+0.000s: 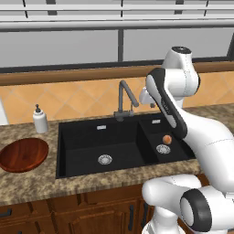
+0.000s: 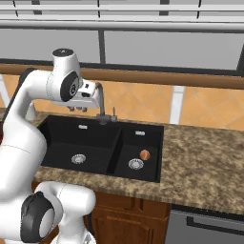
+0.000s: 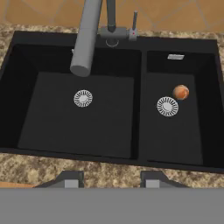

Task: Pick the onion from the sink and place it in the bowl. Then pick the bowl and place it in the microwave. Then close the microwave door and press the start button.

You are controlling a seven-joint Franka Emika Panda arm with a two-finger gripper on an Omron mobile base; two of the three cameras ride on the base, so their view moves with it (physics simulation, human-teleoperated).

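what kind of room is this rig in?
A rendered home kitchen, by the look of it: a black double sink with a faucet set in a granite counter, a tiled backsplash behind, wood cabinets below.

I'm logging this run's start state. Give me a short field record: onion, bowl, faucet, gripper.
onion: in the smaller basin of the sink, beside its drain
bowl: empty, on the counter left of the sink
faucet: spout over the large basin
soap bottle: behind the bowl, upright
gripper: above the sink's front edge, jaws apart, holding nothing
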